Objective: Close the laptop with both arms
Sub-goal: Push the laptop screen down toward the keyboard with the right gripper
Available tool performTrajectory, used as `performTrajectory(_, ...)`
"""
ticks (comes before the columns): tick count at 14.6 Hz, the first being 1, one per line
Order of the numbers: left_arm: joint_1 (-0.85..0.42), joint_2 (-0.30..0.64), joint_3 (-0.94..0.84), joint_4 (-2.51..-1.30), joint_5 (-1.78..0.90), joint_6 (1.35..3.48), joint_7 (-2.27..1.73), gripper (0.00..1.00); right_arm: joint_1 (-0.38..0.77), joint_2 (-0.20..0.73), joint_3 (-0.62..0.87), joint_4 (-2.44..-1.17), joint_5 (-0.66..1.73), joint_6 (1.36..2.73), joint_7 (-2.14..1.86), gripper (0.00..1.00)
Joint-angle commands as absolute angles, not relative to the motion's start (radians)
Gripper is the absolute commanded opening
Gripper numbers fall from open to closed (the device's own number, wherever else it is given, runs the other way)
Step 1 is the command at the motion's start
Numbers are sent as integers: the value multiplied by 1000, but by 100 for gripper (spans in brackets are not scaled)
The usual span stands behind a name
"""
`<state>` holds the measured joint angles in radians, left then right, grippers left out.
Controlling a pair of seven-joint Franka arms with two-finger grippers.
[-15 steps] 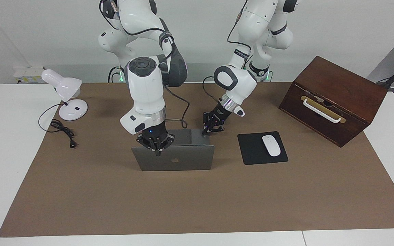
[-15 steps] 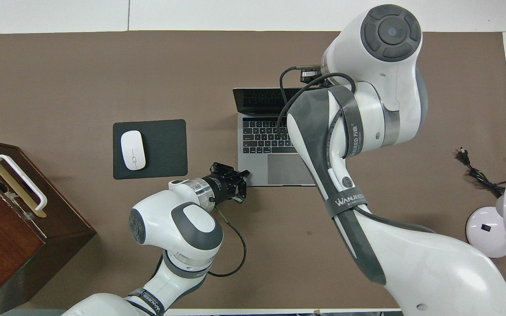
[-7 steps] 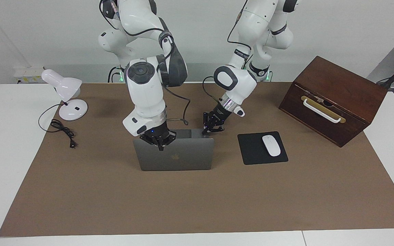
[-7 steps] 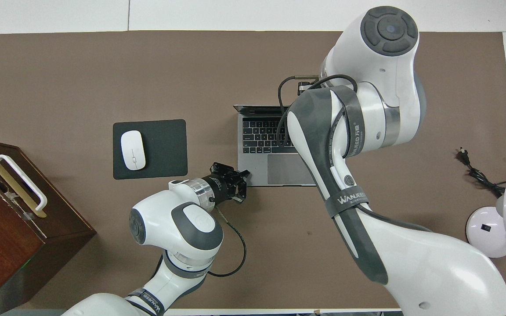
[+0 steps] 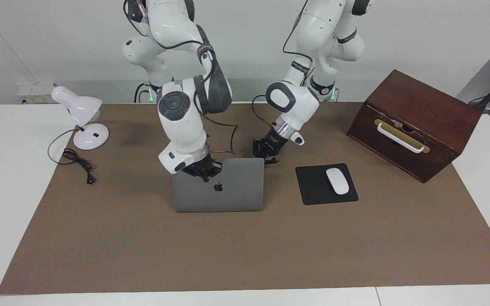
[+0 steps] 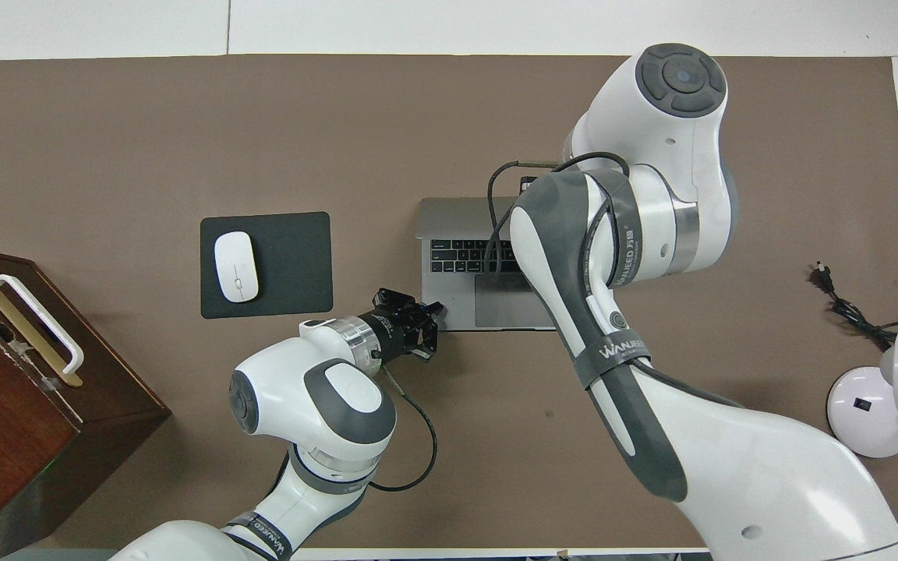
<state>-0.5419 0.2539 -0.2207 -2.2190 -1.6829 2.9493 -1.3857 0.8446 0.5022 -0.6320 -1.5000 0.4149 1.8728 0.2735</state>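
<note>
Thin silver-grey metal laptop, lid partly lowered, under right gripper; left gripper at deck corner; both grippers shut.

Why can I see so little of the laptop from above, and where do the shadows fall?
Overhead view: the right arm, raised close under the camera, looms large and covers much of the laptop. Facing view: soft, even light; the lamp throws only a faint shadow on the brown mat, and the white arms show mild sheen, no harsh glare.
</note>
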Motion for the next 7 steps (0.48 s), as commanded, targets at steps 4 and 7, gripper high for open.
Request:
performTrajectory(4, -560, 291, -210, -2201, -1697, 2971, -1379, 0, 854, 433, -609, -1615, 445, 1868, 268, 0)
performTrajectory(7, -560, 291, -210, -2203, -1697, 2971, -1379, 0, 854, 422, -607, -1638, 445, 1868, 270, 0)
